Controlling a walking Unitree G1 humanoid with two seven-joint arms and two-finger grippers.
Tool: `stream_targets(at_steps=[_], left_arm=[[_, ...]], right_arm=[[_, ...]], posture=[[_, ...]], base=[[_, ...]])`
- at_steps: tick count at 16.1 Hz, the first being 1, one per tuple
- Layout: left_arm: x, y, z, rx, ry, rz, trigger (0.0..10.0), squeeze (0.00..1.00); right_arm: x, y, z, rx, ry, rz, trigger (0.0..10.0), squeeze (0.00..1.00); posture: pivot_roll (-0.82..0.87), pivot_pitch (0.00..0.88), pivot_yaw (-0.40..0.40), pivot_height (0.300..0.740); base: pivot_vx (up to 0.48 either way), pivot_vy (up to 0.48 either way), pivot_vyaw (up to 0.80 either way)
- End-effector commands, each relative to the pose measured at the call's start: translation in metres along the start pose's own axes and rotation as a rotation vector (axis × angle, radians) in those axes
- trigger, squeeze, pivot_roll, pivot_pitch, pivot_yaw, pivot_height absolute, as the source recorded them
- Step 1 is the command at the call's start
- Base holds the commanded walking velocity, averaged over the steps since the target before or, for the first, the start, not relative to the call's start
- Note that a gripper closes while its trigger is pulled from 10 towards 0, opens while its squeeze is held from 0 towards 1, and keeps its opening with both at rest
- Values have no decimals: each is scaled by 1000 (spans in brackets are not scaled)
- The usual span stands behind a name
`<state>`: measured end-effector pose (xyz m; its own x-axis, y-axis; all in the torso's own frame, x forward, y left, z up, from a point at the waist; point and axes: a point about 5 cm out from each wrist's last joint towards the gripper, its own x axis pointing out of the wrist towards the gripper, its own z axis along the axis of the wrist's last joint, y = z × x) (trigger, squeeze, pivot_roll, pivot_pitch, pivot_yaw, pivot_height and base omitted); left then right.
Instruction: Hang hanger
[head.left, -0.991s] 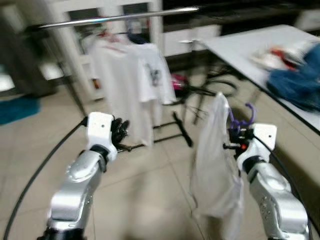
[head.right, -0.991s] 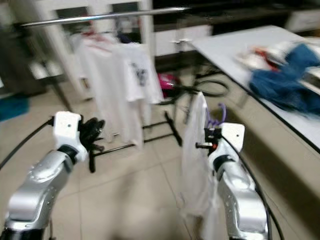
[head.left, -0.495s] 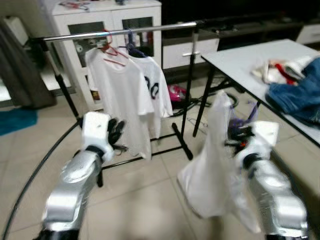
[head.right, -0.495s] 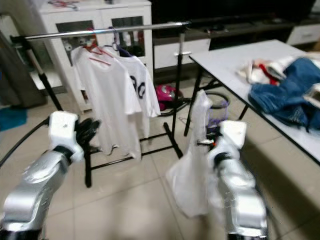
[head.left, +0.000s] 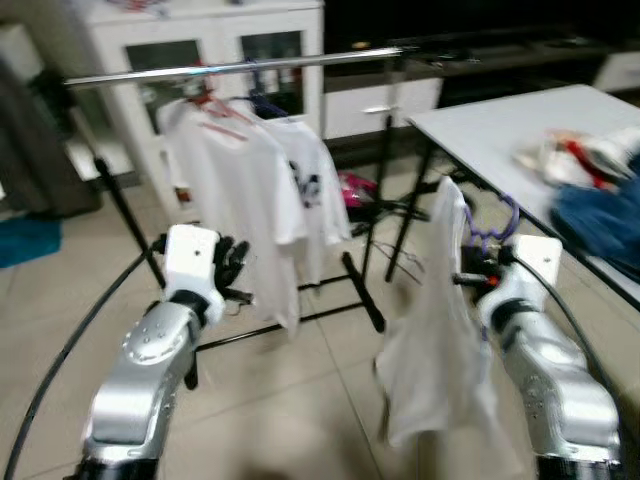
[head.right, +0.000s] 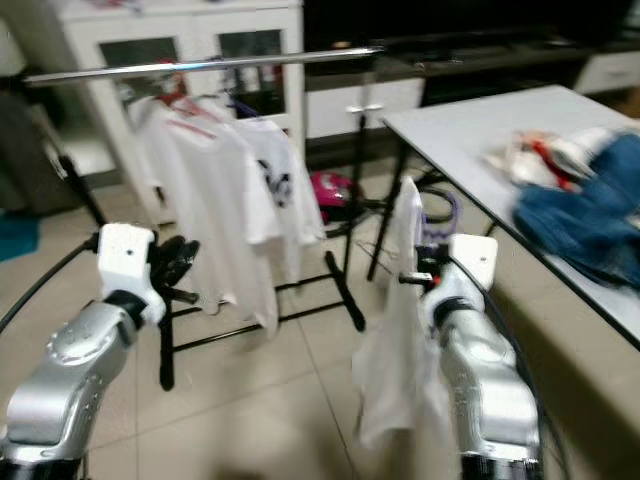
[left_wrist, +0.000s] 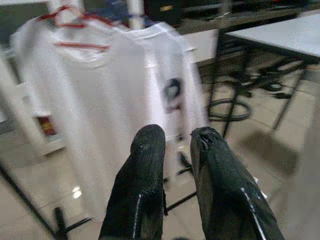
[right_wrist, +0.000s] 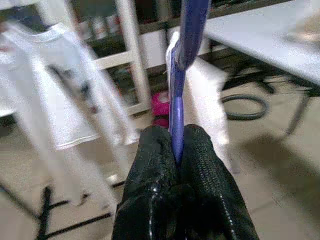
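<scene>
Your right gripper (right_wrist: 175, 150) is pinching purple plastic hanger (right_wrist: 184, 55) tight between both black fingers, holding it upright at chest height. White garment (head.left: 432, 330) is hanging from that hanger, draping down beside right arm, above tiled floor (head.left: 290, 400). Your left gripper (left_wrist: 172, 145) is holding nothing, fingers standing slightly apart, pointing toward white T-shirts (head.left: 245, 200) which are hanging on silver metal clothes rail (head.left: 240, 66) ahead. White table (head.right: 480, 120) with blue jeans (head.right: 590, 215) is standing at your right.
</scene>
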<state>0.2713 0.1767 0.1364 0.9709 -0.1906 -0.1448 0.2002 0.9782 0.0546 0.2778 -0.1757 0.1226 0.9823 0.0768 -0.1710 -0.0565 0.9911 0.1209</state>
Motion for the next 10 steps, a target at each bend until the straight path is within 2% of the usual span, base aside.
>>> stream_targets(at_steps=[1, 10], left_arm=[[2, -5, 6, 6, -21, -13, 10000, 0], [3, -7, 6, 1, -24, -26, 10000, 0]], right_arm=[[1, -5, 10, -13, -41, -9, 10000, 0], [-1, -8, 11, -18, -51, -24, 10000, 0]], posture=[[58, 0, 10, 740], [49, 0, 17, 740]], base=[[390, 0, 0], [389, 0, 0]])
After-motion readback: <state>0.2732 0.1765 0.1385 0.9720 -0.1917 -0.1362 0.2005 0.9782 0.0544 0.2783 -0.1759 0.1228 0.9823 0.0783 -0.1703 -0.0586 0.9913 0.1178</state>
